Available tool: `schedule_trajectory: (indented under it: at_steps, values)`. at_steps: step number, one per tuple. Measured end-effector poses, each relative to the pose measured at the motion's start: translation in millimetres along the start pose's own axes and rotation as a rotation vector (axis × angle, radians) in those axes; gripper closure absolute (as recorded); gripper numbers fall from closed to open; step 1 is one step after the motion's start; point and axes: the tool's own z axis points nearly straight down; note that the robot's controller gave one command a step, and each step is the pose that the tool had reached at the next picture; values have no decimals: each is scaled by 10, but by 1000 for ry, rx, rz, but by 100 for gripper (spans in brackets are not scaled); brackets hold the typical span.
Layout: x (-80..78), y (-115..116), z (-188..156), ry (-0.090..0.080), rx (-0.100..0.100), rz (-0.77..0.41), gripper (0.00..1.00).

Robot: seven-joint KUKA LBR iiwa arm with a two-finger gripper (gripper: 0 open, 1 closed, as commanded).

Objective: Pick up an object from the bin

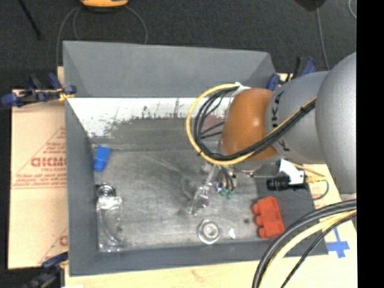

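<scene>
My gripper (pixel 204 194) hangs low over the middle of the bin floor, below the orange cover on the wrist. A small clear round cap (pixel 209 231) lies just in front of it, near the bin's front wall. To the gripper's right a red ridged block (pixel 267 216) rests flat on the floor. Between the cap and the block sits a tiny white scrap (pixel 233 233).
A blue block (pixel 101 157) lies at the far left of the bin. A clear plastic bottle-like thing (pixel 108 213) lies along the left wall toward the front corner. The arm and its looped cables cover the bin's right rear part.
</scene>
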Motion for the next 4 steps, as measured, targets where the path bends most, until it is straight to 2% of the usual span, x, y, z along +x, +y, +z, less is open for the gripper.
schedule_trajectory:
  at_steps: [1, 2, 3, 4]
  values:
    - [112, -37, 301, -20, -3, 24, 0]
    - [83, -37, 273, -14, -1, 24, 0]
    - [55, -34, 255, -23, -5, 24, 100]
    - [41, -29, -91, -10, -3, 21, 100]
